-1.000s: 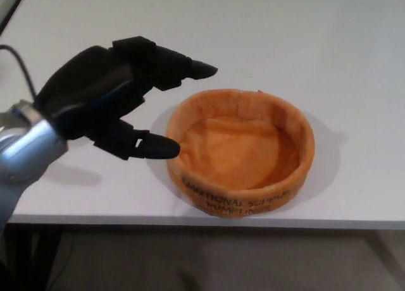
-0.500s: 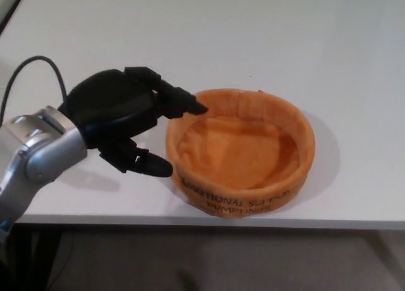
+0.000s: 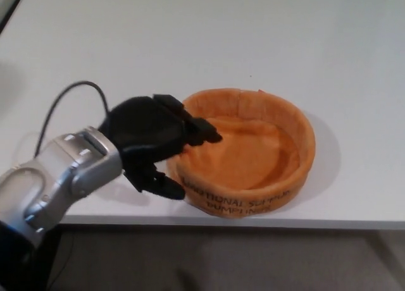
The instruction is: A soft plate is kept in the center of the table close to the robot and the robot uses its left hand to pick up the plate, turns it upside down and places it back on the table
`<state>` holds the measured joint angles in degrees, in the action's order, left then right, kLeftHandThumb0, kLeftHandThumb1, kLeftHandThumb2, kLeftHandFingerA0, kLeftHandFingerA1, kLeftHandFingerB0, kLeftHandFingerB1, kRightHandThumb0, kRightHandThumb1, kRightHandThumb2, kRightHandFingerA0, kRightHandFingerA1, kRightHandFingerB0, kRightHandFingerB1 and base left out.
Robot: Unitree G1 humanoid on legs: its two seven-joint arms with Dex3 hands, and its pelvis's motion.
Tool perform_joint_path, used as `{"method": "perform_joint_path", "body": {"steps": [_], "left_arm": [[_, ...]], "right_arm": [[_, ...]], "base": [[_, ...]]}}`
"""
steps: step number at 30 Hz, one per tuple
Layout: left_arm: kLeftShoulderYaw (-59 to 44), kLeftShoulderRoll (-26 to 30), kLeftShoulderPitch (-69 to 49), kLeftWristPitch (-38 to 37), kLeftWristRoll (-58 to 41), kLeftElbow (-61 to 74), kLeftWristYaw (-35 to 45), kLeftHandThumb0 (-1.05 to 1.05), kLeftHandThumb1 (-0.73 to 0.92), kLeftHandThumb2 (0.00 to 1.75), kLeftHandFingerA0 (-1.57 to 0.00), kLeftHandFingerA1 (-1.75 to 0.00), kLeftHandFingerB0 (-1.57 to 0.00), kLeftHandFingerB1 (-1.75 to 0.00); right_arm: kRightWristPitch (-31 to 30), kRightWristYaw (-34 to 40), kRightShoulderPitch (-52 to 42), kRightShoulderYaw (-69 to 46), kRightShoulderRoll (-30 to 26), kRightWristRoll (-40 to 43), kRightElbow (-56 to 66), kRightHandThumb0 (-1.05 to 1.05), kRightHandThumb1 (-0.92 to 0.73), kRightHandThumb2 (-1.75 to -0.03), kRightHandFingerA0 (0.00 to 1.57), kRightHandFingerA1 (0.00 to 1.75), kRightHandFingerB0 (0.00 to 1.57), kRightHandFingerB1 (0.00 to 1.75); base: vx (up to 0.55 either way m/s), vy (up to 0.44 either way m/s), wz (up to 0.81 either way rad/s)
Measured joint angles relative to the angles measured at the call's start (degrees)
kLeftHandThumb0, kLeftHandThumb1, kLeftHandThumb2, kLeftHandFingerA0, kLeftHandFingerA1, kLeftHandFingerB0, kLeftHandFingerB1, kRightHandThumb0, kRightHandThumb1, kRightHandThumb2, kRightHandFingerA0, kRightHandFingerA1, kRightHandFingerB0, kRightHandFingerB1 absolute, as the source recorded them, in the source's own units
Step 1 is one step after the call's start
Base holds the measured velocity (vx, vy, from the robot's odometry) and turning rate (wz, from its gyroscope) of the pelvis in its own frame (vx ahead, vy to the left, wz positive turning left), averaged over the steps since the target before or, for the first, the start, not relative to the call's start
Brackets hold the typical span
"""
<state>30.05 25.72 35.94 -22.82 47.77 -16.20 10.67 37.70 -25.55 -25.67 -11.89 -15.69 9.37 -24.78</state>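
Note:
A soft orange plate with a raised rim and black lettering on its front wall sits upright near the table's front edge, at the centre. My left hand is at the plate's left rim. Its two fingers reach over the rim into the plate, and the thumb lies outside against the front-left wall. The fingers and thumb are still spread apart, straddling the rim, which the hand hides there. The right hand does not show.
The white table stretches away behind the plate. Its front edge runs just below the plate. A black cable loops up from my silver left forearm.
My left hand has moved down and to the right, from above the table left of the plate to the plate's left rim, with fingers now inside. The plate has stayed put.

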Motion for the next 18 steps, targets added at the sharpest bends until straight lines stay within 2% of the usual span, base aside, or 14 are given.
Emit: {"method": "perform_joint_path", "body": {"steps": [4,5,6,7,8,9,12,13,14,16,17,18], "left_arm": [[3.5,-1.6,0.9,0.0,2.9,-2.3,-2.1,-0.91,0.78,0.65,-0.36,-0.38,-0.33,-0.30],[4.0,-1.9,1.1,0.0,3.3,-2.7,-2.4,-0.91,0.78,0.65,-0.38,-0.38,-0.35,-0.31],[5.1,-2.5,1.4,0.0,4.2,-3.6,-3.2,-0.90,0.77,0.65,-0.37,-0.38,-0.35,-0.31],[5.8,-3.0,1.7,0.0,4.8,-4.3,-3.7,-0.90,0.77,0.65,-0.37,-0.38,-0.35,-0.31],[6.5,-3.5,1.9,0.0,5.4,-5.0,-4.2,-0.90,0.77,0.64,-0.36,-0.39,-0.35,-0.31],[7.2,-3.9,2.1,0.0,6.0,-5.6,-4.7,-0.90,0.77,0.64,-0.37,-0.40,-0.35,-0.31],[8.5,-5.3,2.6,0.1,7.3,-7.6,-5.9,-0.89,0.77,0.65,-0.37,-0.41,-0.35,-0.31],[9.0,-5.6,2.7,0.1,7.7,-8.1,-6.3,-0.89,0.77,0.64,-0.38,-0.41,-0.36,-0.32],[9.2,-5.8,2.8,0.1,7.9,-8.4,-6.5,-0.85,0.59,1.00,-0.33,-0.52,-0.28,-0.45],[10.1,-6.3,2.9,0.1,8.6,-9.4,-7.4,-0.85,0.59,1.00,-0.33,-0.52,-0.28,-0.45],[10.6,-6.6,3.0,0.1,9.0,-10.0,-7.9,-0.91,0.63,0.77,-0.40,-0.47,-0.35,-0.38],[11.3,-6.8,3.1,0.1,9.6,-10.3,-8.6,-0.83,0.75,0.64,-0.44,-0.43,-0.39,-0.33]], "right_arm": [[0.0,-0.1,0.4,0.0,0.0,0.0,0.0,-0.65,-0.88,-0.66,0.49,0.48,0.37,0.34],[0.0,-0.1,0.5,0.0,0.0,0.0,0.0,-0.67,-0.72,-1.05,0.43,0.58,0.30,0.50],[0.0,-0.1,0.6,0.0,0.0,0.0,0.0,-0.67,-0.88,-0.66,0.49,0.47,0.36,0.34],[0.0,-0.2,0.6,0.0,0.0,0.1,0.0,-0.67,-0.88,-0.66,0.49,0.47,0.36,0.34],[0.0,-0.3,0.7,0.0,0.0,0.1,0.0,-0.69,-0.73,-1.06,0.43,0.58,0.30,0.50],[0.0,-0.3,0.7,0.0,0.0,0.0,0.0,-0.65,-0.88,-0.67,0.48,0.47,0.35,0.34],[0.0,-0.3,0.7,0.0,0.0,0.0,0.0,-0.65,-0.88,-0.67,0.48,0.48,0.34,0.33],[0.0,-0.3,0.7,0.1,0.0,0.0,0.0,-0.64,-0.70,-1.05,0.41,0.58,0.27,0.49],[0.0,-0.3,0.7,0.1,0.0,0.0,0.0,-0.66,-0.88,-0.67,0.50,0.47,0.36,0.34],[0.1,-0.3,0.8,0.1,0.0,0.0,-0.2,-0.66,-0.88,-0.67,0.50,0.47,0.36,0.34],[0.1,-0.3,0.8,0.1,0.0,0.0,-0.3,-0.66,-0.88,-0.67,0.50,0.47,0.36,0.34],[0.2,-0.3,0.8,0.1,0.0,-0.1,-0.4,-0.65,-0.89,-0.67,0.50,0.47,0.35,0.33]], "base": [[0.00,0.000,0.00],[0.00,0.000,0.00],[0.00,0.000,0.00],[0.00,0.000,0.00],[0.00,0.000,0.00],[0.00,0.000,0.00],[0.00,0.000,0.00],[0.00,0.000,0.00],[0.00,0.000,0.00],[0.00,0.000,0.00],[0.00,0.000,0.00],[0.00,0.000,0.00]]}}
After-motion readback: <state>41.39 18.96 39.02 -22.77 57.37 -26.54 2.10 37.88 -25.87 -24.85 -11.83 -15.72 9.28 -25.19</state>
